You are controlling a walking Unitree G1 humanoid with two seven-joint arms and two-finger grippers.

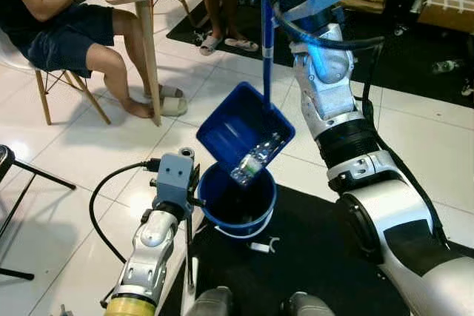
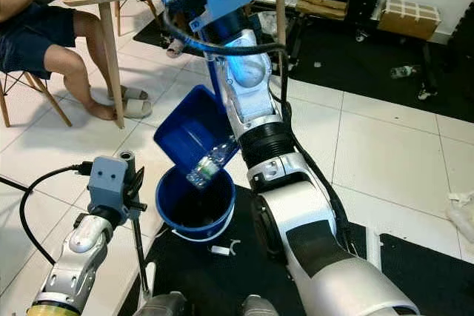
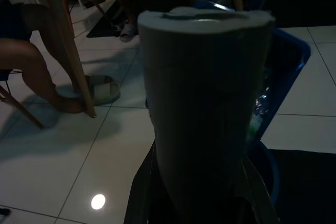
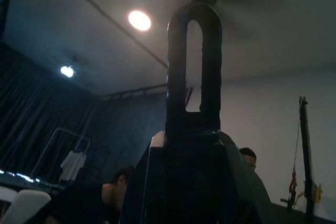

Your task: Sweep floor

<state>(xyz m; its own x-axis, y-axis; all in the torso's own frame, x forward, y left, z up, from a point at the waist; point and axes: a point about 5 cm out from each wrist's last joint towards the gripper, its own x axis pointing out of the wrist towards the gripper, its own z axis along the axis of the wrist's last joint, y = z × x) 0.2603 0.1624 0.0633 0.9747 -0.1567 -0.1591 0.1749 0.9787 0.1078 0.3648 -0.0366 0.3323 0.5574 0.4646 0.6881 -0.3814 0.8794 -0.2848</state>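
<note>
Above the bucket [image 1: 237,201] — right gripper [image 4: 186,145] tilting dustpan [image 1: 244,131].

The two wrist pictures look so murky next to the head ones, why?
Left wrist view: a grey handle sits close and blurred, shading the lens, with a lamp's glare spot on the tile. Right wrist view: it looks up at bright ceiling lamps, so the dustpan handle goes silhouette. Eye views: evenly lit, sharp.
</note>
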